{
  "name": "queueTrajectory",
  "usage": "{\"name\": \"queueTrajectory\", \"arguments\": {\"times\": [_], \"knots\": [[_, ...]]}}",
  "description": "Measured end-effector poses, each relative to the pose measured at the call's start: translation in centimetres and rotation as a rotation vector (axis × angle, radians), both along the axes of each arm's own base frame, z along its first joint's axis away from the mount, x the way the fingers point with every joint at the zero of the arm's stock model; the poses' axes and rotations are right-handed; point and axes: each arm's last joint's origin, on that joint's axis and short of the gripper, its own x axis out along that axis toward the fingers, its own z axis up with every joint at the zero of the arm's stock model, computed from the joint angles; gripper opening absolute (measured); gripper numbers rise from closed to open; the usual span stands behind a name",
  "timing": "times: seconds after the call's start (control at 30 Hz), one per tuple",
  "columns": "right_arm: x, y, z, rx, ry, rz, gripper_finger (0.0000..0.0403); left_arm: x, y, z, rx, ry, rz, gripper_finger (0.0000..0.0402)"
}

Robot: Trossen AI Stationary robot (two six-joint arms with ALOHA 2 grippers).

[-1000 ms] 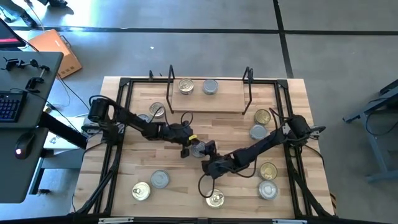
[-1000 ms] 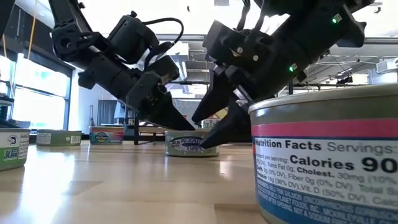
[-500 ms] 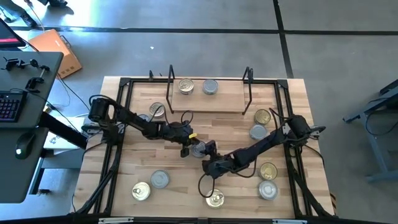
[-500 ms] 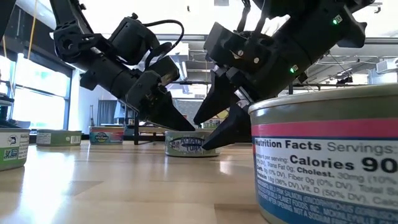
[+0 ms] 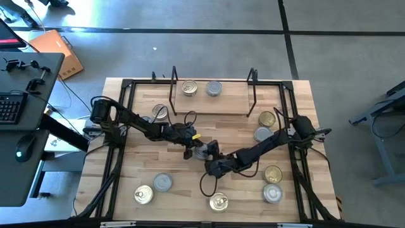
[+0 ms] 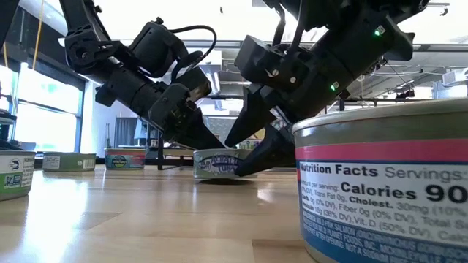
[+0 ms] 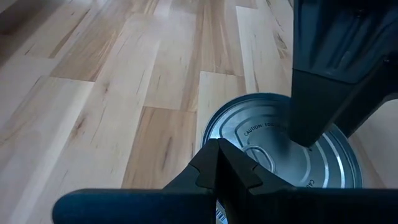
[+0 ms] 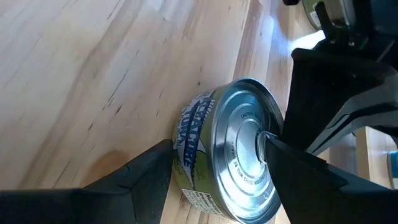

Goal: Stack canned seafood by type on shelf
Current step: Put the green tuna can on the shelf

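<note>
We see both claws at one silver-lid can mid-table: right claw spread wide around it, left claw pinched together, tips over its lid.

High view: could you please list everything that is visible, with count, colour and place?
Shelf: one, light wood, black wire ends, at the table's far edge.
Cans on the shelf: two, gold lid and silver lid, side by side.
Centre can: one, silver lid, mid-table.
Right-side cans: four, two gold, two silver.
Near-edge cans: three, two gold, one silver.
Cans by the left arm: two, one partly hidden.
Table: one, light wood, black frame.
Keyboard: one, dark, on the side desk.
Left gripper: at the centre can, fingers shut.
Right gripper: at the same can, opposite side.
</note>
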Motion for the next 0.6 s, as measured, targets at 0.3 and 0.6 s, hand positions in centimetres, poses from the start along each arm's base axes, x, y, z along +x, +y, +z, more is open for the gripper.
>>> {"name": "queueTrajectory", "arguments": {"times": [0.3,0.6], "knots": [[0.25,0.01,0.22,-0.015,-0.023,0.018,0.0250,-0.01,0.26,-0.01,0.006,0.002,0.006,0.0000],[0.38,-0.66,0.10,-0.058,0.017,0.058,0.0250,-0.02,0.46,-0.06,0.012,0.002,0.019,0.0000]]}}
